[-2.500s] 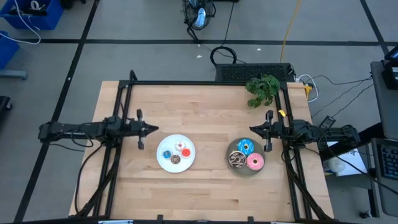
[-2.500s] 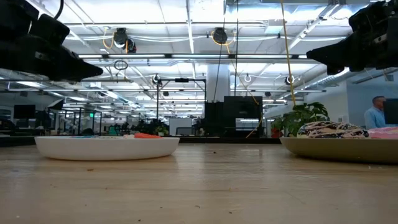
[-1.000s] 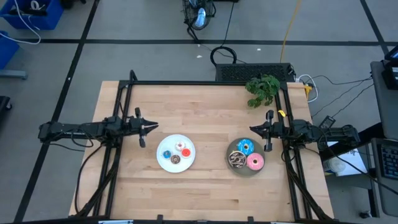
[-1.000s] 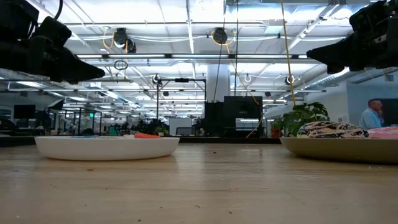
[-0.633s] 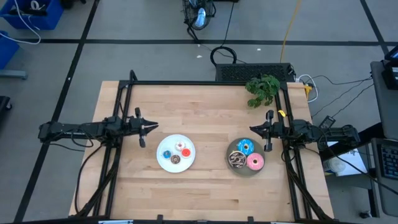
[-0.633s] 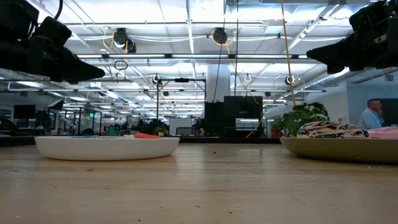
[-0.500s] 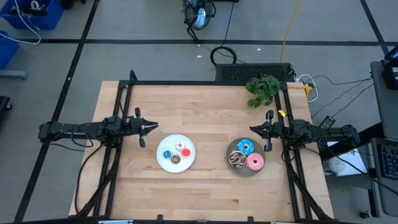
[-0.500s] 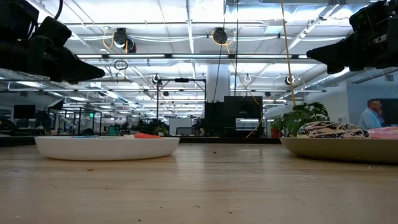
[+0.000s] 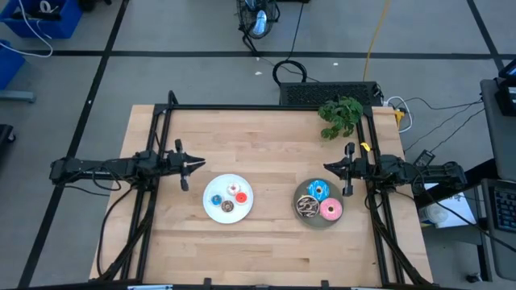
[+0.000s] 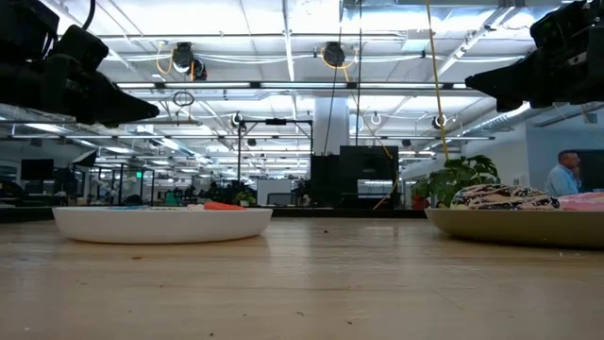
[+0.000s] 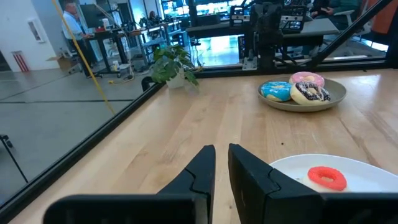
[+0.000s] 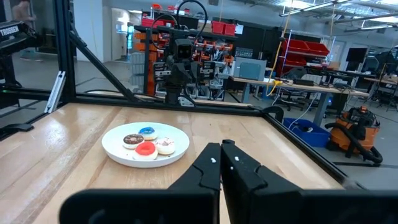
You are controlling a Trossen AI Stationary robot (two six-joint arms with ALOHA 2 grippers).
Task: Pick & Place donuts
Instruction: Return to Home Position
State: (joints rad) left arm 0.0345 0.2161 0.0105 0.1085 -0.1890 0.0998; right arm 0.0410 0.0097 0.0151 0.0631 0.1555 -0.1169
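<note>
Several tiny donuts, blue (image 9: 216,200), white-pink (image 9: 233,189), red (image 9: 240,197) and brown (image 9: 228,207), lie on the white plate (image 9: 214,212) left of the table's middle. The larger blue (image 9: 318,191), pink (image 9: 330,210) and chocolate (image 9: 307,208) donuts lie on the grey plate (image 9: 299,194) to the right. My left gripper (image 9: 201,166) hovers level beyond the white plate's far-left rim, its fingertips (image 11: 208,154) a narrow gap apart with nothing between. My right gripper (image 9: 326,167) hovers level beyond the grey plate's far side, shut (image 12: 221,144) and empty.
A small green plant (image 9: 340,115) stands at the table's far right corner. Black frame rails (image 9: 266,108) run along the far, left and right edges. Bare wood lies between the plates and along the near side. A person (image 10: 566,175) stands in the room beyond the table.
</note>
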